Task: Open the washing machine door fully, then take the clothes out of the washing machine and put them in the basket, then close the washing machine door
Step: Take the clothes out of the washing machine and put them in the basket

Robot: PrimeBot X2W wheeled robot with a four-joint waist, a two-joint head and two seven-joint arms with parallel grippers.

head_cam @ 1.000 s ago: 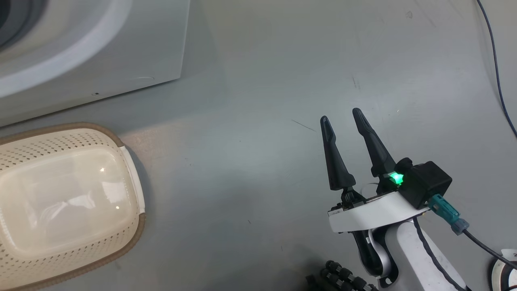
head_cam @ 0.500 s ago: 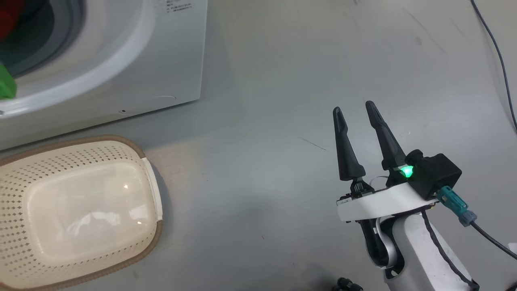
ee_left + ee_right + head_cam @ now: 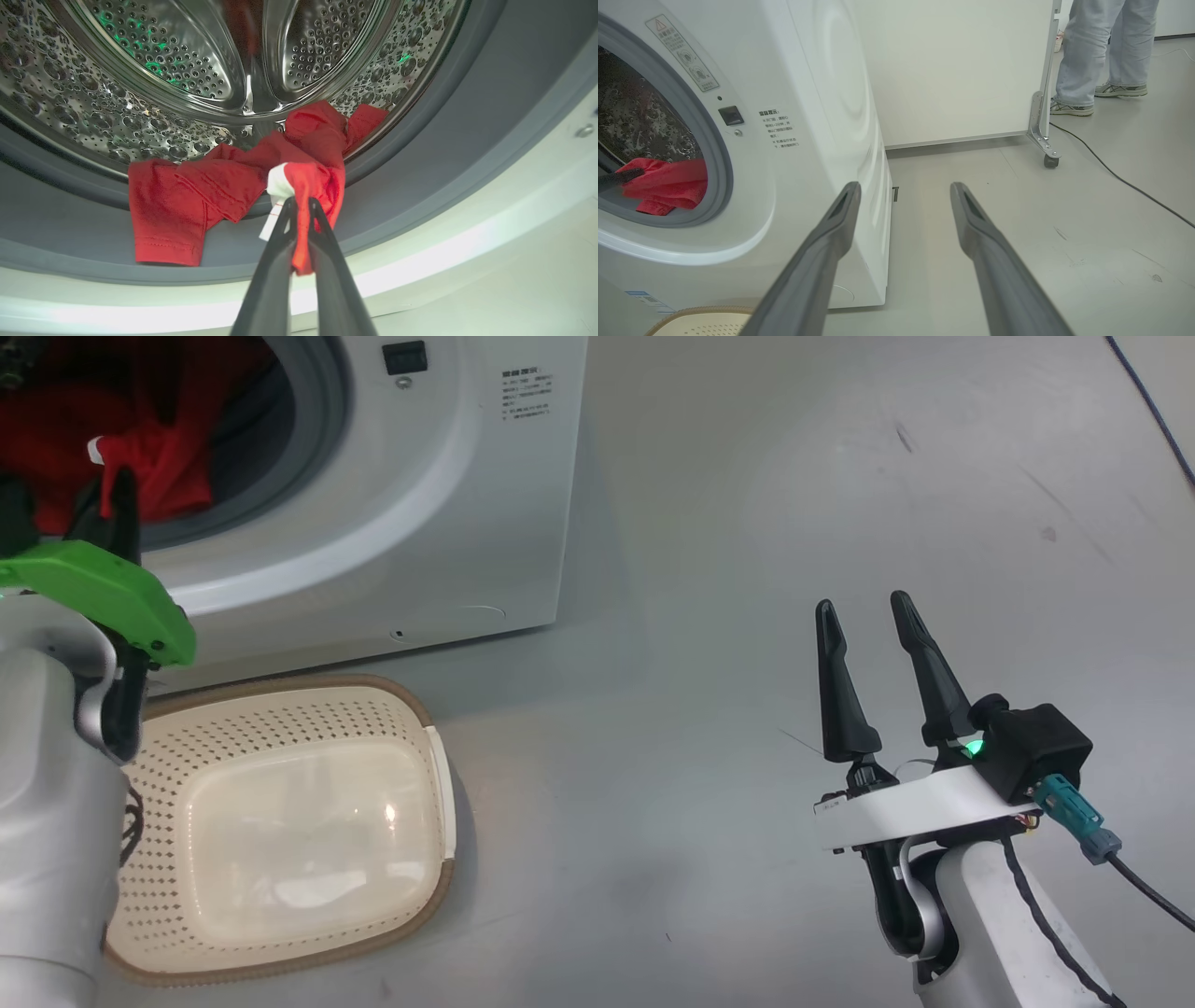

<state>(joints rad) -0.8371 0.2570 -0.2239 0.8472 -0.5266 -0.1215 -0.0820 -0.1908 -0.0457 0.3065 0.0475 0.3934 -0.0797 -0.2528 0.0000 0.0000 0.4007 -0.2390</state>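
Note:
The white washing machine (image 3: 448,504) stands at the upper left with its mouth uncovered; the washing machine door is out of view. Red clothes (image 3: 210,186) spill from the steel drum (image 3: 163,60) over the grey gasket (image 3: 420,140). My left gripper (image 3: 299,203) is shut on a red fold with a white part, at the mouth's lower edge. Its green-capped wrist and left gripper (image 3: 112,495) rise at the far left. The cream basket (image 3: 420,709) sits empty on the floor below the mouth. My right gripper (image 3: 864,602) hangs open over bare floor to the right, holding nothing.
A person's legs (image 3: 1097,56) stand behind a white panel on casters (image 3: 962,70) to the machine's right. A dark cable (image 3: 1111,172) trails across the grey floor there. The basket's rim (image 3: 700,310) lies close to the machine's front.
The head camera has swung up and left, so the machine's mouth, the red clothes and my left arm came into the picture. The right gripper stays open but has risen and turned a little.

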